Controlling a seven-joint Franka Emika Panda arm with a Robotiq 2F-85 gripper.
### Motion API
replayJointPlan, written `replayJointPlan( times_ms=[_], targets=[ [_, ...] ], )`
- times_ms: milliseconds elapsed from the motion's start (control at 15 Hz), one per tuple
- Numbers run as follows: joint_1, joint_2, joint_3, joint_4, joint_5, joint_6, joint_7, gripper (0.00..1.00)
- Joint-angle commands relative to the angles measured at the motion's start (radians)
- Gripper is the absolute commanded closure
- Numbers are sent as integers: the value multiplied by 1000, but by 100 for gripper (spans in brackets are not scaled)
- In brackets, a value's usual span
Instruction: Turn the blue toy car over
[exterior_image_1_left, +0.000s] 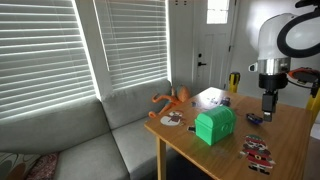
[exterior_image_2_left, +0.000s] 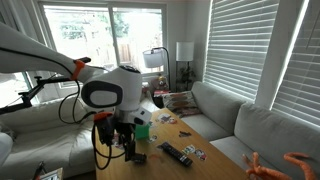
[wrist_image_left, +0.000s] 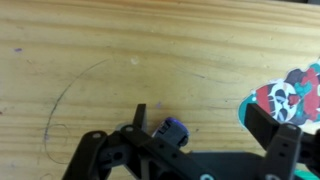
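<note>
My gripper (wrist_image_left: 196, 112) hangs spread above the wooden table (wrist_image_left: 90, 50). The blue toy car (wrist_image_left: 175, 130) lies at six o'clock between the fingers, off-centre. If I close unevenly, I could flick it away.

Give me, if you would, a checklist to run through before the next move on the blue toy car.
1. Pincer open: ok.
2. Blue toy car between the fingers: ok, though nearer one finger.
3. Pincer low enough to grip: cannot tell.
4. Which face of the car is up: cannot tell, too small.
5. Red, white and black flat toy clear of the fingers: cannot tell; one finger overlaps it in the wrist view.
6. Green box apart from the pincer: ok.
</note>
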Motion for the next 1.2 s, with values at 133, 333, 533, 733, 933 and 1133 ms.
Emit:
replayJointPlan(
  times_ms=[133,333,533,733,933,1133],
  targets=[
    [-80,12,-37,31,5,-38,85,0],
    [-94,36,-43,61,15,-40,103,0],
    [-88,61,-39,98,26,-30,132,0],
    [-91,40,-40,71,2,-11,116,0],
    [-91,49,-40,80,2,-11,119,0],
    [-88,74,-34,100,26,-2,166,0]
  ],
)
